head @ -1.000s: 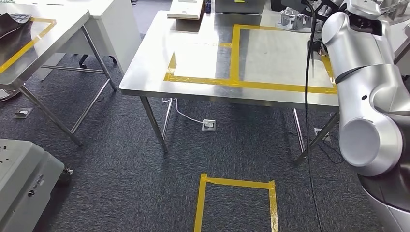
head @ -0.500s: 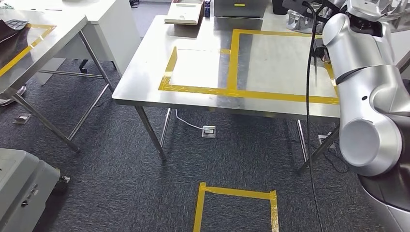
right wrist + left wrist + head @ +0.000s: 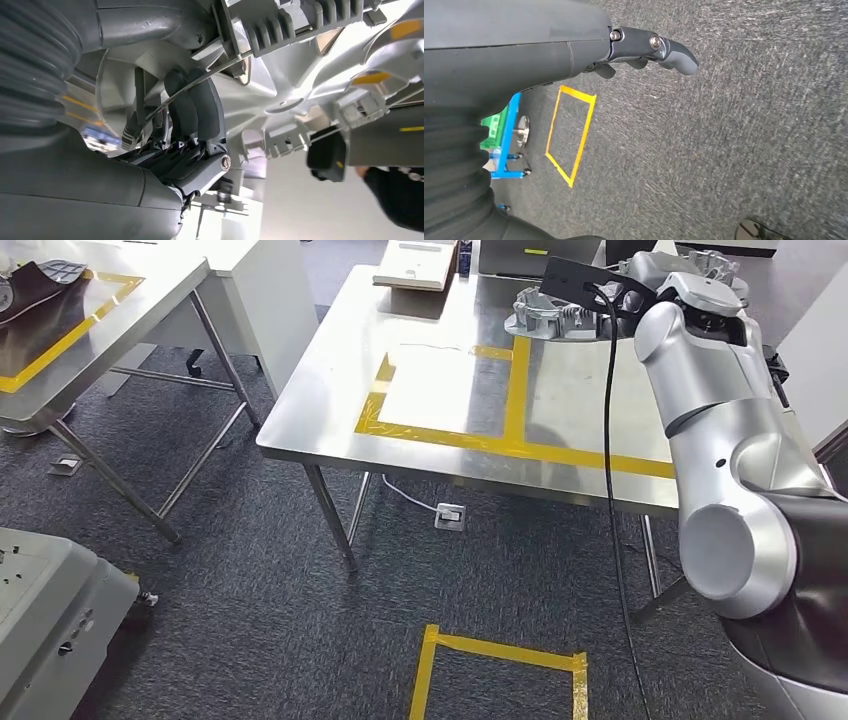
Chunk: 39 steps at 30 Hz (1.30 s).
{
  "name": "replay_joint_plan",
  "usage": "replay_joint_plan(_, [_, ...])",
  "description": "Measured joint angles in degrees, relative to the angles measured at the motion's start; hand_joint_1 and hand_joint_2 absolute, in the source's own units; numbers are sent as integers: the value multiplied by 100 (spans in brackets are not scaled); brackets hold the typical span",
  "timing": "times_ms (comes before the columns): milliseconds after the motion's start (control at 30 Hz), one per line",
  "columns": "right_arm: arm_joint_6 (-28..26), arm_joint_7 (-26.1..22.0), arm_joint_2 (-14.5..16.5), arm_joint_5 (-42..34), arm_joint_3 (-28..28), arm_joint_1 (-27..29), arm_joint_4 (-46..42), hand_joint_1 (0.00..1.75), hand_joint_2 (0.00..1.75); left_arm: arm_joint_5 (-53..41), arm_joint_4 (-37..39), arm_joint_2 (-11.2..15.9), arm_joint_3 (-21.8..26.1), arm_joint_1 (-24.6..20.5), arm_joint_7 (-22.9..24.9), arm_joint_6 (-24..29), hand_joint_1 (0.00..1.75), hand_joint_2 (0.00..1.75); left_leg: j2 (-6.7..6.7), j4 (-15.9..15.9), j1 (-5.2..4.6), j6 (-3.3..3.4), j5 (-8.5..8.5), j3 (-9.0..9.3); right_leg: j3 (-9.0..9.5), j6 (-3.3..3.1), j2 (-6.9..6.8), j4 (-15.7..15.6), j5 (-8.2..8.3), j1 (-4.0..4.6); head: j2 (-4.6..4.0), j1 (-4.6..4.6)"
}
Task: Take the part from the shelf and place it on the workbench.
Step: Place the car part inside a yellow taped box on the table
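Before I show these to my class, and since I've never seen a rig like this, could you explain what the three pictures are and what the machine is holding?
It is a humanoid robot with two silver arms. The wide picture comes from a camera high on its body, looking down at a steel workbench marked with yellow tape. Its right arm reaches over the bench.

The other two come from cameras at its wrists. In the right wrist picture, the right robot hand has its dark fingers wrapped on a ribbed, grey plastic wheel cover; the head picture shows that part over the far side of the bench. Whether it rests on the surface, I cannot tell.

The left robot hand hangs over grey carpet, holding nothing, fingers only slightly bent.
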Motion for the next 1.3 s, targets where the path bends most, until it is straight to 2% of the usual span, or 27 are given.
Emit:
replay_joint_plan(33, [5, -75, 41, 7, 1, 4, 0, 175, 175, -2, -1, 3, 0, 0, 5, 2, 0, 175, -15, 27, -10, -3, -6, -23, 47, -15, 9, -138, 19, -3, 0, -1])
replay_joint_plan(100, [4, -218, 141, 21, 5, -3, -10, 175, 175, -6, -2, 5, 1, 7, 24, 6, 0, 175, -27, 36, -28, 23, 4, -46, 88, -63, 28, -212, -24, 0, 0, -7])
replay_joint_plan(200, [1, -411, 286, 38, 30, -61, -30, 175, 175, -14, -1, 4, 2, 15, 33, 8, 0, 175, -1, -6, -37, 43, 16, -8, 93, -89, 55, -209, -16, 17, 0, -14])
replay_joint_plan(300, [8, -589, 405, 40, 62, -116, -39, 175, 175, -17, -1, 5, 1, 0, 32, 8, 0, 175, 18, -35, -33, 21, 22, 21, 103, -125, 68, -208, -19, 29, 0, -14])
replay_joint_plan(367, [16, -681, 465, 42, 96, -141, -41, 175, 175, -18, -1, 5, 1, -2, 31, 8, 0, 175, 21, -47, -27, -28, 26, 29, 106, -137, 70, -208, -20, 35, 0, -14])
replay_joint_plan(467, [24, -749, 540, 48, 164, -161, -42, 175, 175, -22, -1, 3, -1, -2, 31, -2, 0, 175, 22, -54, -18, -102, 27, 32, 108, -148, 69, -207, -20, 39, 0, -13])
replay_joint_plan(800, [88, -785, 617, 75, 326, -194, -42, 175, 175, -146, -1, -7, -1, 2, 48, 6, 0, 175, 17, -43, -24, -110, 30, 27, 139, -128, 68, -241, -6, 33, 0, -13])
replay_joint_plan(933, [134, -817, 621, 105, 392, -196, -42, 0, 0, -183, 1, -25, -1, 2, 22, 29, 0, 175, 16, -43, -23, -105, 32, 28, 157, -110, 68, -269, 6, 33, 0, -13])
replay_joint_plan(1100, [162, -751, 640, 95, 464, -243, -42, 0, 0, -244, 5, -52, -13, 3, 9, -47, 0, 175, 16, -43, -22, -101, 31, 38, 181, -100, 69, -295, 12, 34, 0, -13])
replay_joint_plan(1233, [201, -761, 604, 12, 470, -283, -42, 0, 0, -265, 10, -65, -20, 6, -10, -147, 0, 0, 16, -43, -21, -92, 29, 47, 195, -96, 68, -306, 14, 34, 0, -13])
replay_joint_plan(1300, [210, -758, 553, -23, 471, -299, -42, 0, 0, -290, 12, -67, -23, 11, 9, -180, 0, 0, 15, -42, -21, -85, 30, 50, 202, -92, 67, -312, 17, 34, 0, -13])
